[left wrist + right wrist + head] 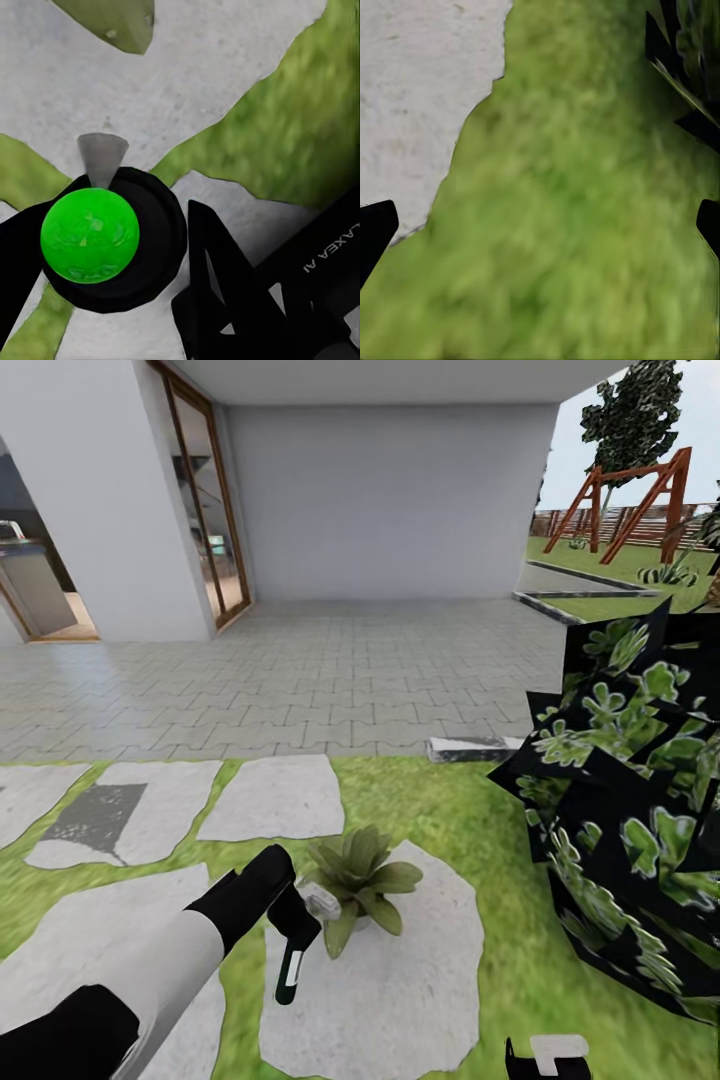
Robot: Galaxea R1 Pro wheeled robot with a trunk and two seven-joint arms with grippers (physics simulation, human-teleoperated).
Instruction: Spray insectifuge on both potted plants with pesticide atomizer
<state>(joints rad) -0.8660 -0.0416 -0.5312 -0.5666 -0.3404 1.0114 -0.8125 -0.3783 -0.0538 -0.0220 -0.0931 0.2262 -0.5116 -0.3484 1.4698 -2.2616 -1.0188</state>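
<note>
In the head view the right gripper [548,1057] is cut off by the bottom edge of the frame, well right of centre, with a pale block and dark tips showing. In the right wrist view its two dark fingertips [375,232] sit at opposite edges of the frame, spread wide over blurred green lawn [585,225], with nothing between them.

The left gripper [292,930], at the lower left of centre in the head view, is clenched around the slim dark greenish pesticide atomizer [291,967]. The bottle hangs base-down below the fingers, its pale trigger head [322,900] poking out toward the small potted plant of pointed green leaves [358,880]. The plant's pot is hard to make out under the leaves. In the left wrist view the bottle's round top [90,235] glows bright green against a black ring. The plant stands on a grey flat stepping stone [420,970]. A big black-backed leafy bush [630,800] is cropped by the right edge.
</note>
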